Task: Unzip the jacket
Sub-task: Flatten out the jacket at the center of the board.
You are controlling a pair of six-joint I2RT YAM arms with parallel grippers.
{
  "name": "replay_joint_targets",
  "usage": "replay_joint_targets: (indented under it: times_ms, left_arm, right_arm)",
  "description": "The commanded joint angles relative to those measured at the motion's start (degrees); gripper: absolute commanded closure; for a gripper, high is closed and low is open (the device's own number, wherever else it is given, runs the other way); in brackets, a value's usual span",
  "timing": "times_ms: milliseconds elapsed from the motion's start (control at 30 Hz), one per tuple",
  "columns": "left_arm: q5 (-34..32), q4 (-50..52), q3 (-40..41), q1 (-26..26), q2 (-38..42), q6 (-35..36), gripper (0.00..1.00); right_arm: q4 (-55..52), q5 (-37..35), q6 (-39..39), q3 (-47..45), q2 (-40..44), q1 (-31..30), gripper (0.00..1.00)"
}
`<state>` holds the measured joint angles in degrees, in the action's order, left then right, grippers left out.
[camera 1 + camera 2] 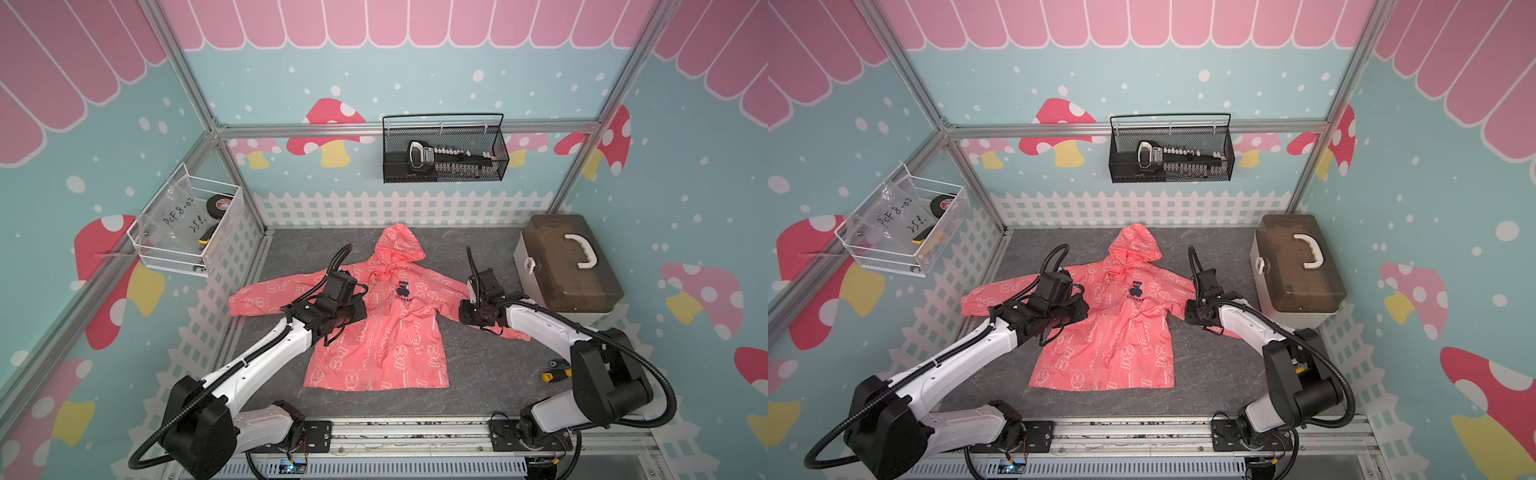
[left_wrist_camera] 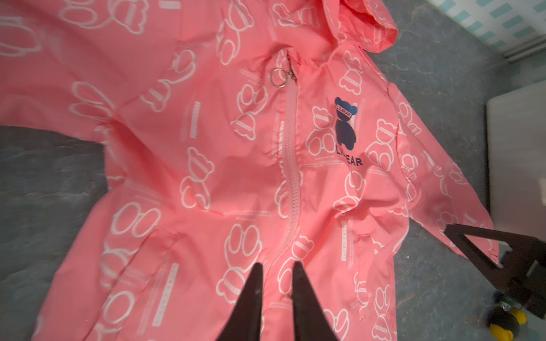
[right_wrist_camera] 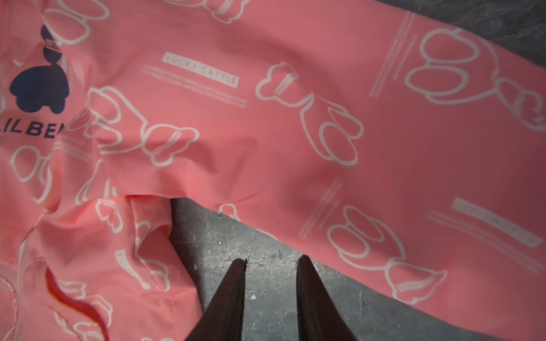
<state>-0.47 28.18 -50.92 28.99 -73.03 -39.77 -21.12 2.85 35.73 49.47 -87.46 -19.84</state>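
Clearly nothing of the unzipping is done yet: the jacket lies flat, front up, in the middle of the bench, hood toward the back wall. Its zipper is closed up to the collar, where the ring pull lies untouched. The left tool is well above the lower front, just beside the zipper, its fingers close together with a narrow slit; they pinch no cloth. The right tool holds nothing, fingers somewhat apart over bare bench between sleeve and body. So the whole pull is left, I judge. The bench is dark grey, stone-like. A brown toolbox stands beside the jacket; a black basket and a white basket hang on mushroom-painted walls.
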Motion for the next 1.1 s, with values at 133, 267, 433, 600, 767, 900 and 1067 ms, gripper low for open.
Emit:
replay_joint_targets:
  times_ms: [133,267,433,600,767,900,1067]
  left_arm:
    - [9.3,-9.8,1.9,-1.3,-9.8,-1.3,1.0]
    - [10.3,-10.6,3.7,-1.6,-13.4,-2.4,1.0]
    - [11.4,-14.6,11.2,-1.5,-13.3,-5.0,1.0]
    - [9.2,-19.3,22.0,2.2,-7.5,-10.7,1.0]
    - [4.1,-20.6,27.1,11.2,-1.9,-17.3,1.0]
    - [1.1,-20.5,27.9,15.7,1.1,-20.0,1.0]
    - [-2.8,-15.8,25.9,16.6,6.2,-18.2,1.0]
  right_arm:
    - [25.7,5.2,14.7,-14.9,0.9,8.6,0.72]
    - [23.1,1.5,14.4,-17.0,4.5,10.1,0.74]
    - [17.1,-5.1,16.6,-22.7,15.4,13.8,0.77]
    - [5.6,-14.3,14.9,-24.0,31.1,15.8,0.76]
    - [4.1,-8.4,9.1,-21.5,37.4,18.1,0.67]
    - [5.1,3.4,2.4,-15.8,29.3,18.2,0.54]
    - [2.9,14.4,-3.4,-7.1,12.7,16.7,0.33]
